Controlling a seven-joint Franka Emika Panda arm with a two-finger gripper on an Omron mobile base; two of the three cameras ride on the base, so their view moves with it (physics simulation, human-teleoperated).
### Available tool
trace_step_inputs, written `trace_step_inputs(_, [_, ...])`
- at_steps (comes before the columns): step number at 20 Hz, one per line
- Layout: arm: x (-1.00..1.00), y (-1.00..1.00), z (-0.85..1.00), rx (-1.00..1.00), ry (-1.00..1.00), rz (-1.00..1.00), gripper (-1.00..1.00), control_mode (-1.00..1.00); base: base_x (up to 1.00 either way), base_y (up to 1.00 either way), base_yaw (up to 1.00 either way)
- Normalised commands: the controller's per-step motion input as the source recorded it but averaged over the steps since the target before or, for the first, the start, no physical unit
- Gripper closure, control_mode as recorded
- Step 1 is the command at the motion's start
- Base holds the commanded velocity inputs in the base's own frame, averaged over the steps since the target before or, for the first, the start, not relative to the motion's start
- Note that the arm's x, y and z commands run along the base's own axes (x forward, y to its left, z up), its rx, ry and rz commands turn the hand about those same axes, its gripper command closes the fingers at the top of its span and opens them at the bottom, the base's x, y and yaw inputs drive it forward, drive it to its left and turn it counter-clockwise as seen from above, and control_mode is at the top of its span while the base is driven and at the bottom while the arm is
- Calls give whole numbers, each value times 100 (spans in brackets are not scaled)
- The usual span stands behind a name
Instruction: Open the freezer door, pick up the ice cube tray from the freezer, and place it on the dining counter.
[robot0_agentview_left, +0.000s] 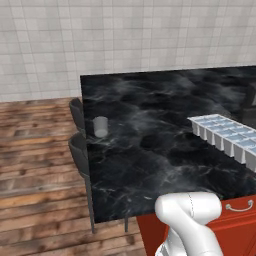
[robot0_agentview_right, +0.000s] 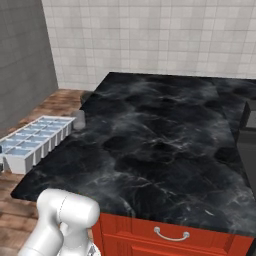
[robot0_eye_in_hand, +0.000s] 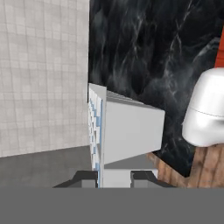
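Item: ice cube tray (robot0_agentview_left: 227, 136), pale, gridded. Location: over the black marble desk (robot0_agentview_left: 150, 150) edge, carried. My jaws were clamped on one short end wall. Judged light, rigid, slick plastic; a rim grip suits.

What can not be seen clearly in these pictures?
- Pale blue-white gridded ice cube tray: left base view's right edge cuts off its near end.
- Gripper: in the hand view, the bottom edge hides where the fingers meet the tray.
- Small grey cup: too small to tell its contents.
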Motion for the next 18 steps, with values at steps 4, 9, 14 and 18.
trace_step_inputs(4, [100, 0, 1, 0, 16, 1, 100, -100, 0, 0, 0])
trace_step_inputs(9, [100, 0, 0, 0, 17, 2, 100, -100, 0, 0, 0])
trace_step_inputs(14, [100, 1, -2, 0, 9, 4, 100, -100, 0, 0, 0])
trace_step_inputs(18, [100, 6, -8, 0, 0, 4, 100, -100, 0, 0, 0])
